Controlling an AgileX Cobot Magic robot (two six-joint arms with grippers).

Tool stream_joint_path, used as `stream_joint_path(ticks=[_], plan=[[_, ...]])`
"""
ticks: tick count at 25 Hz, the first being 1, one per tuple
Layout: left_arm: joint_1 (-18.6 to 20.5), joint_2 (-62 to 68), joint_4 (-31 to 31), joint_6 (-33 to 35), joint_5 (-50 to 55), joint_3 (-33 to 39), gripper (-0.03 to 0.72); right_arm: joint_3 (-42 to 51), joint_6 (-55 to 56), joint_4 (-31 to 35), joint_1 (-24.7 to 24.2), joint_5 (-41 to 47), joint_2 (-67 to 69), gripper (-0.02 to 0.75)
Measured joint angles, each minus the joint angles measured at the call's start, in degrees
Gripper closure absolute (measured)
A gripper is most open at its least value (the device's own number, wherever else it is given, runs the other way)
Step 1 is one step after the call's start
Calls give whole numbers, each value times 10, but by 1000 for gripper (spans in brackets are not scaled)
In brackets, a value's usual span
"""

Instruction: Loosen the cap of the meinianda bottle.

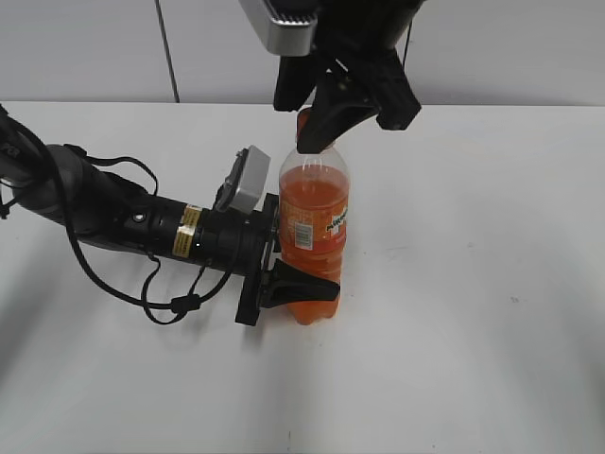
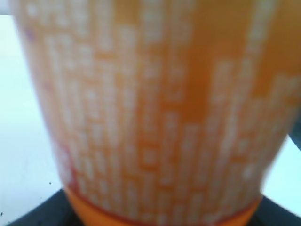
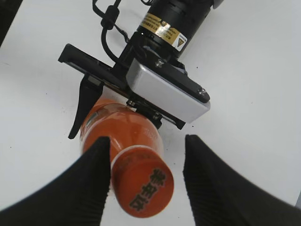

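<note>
The meinianda bottle [image 1: 317, 213] stands upright on the white table [image 1: 473, 284], full of orange drink. My left gripper [image 1: 317, 284] comes in from the left and is shut on its lower body; the orange label [image 2: 155, 108] fills the left wrist view, blurred. My right gripper [image 1: 317, 132] hangs over the neck from above. In the right wrist view the orange-red cap [image 3: 143, 188] sits between the black fingers of that gripper [image 3: 146, 141], which is open. The left finger [image 3: 89, 179] is at the cap's side, and white table shows between the cap and the right finger.
The left arm [image 1: 142, 222] lies low across the table's left half with loose black cables [image 1: 170, 303] beside it. Its grey wrist camera [image 1: 248, 180] sits just left of the bottle's shoulder. A pale wall [image 1: 95, 47] runs behind the table.
</note>
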Motion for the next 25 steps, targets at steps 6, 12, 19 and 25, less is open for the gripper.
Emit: stream_joint_path(ticks=[6,12,19,25], plan=[[0,0,0,0,0,0,287,0,50,18,0,0,-1,351],[0,0,0,0,0,0,287,0,166,58,0,0,-24,351],[0,0,1,0,0,0,287,-33,481,54,0,0,-28,351],[0,0,1,0,0,0,287,-60,770,50,0,0,-33,351]])
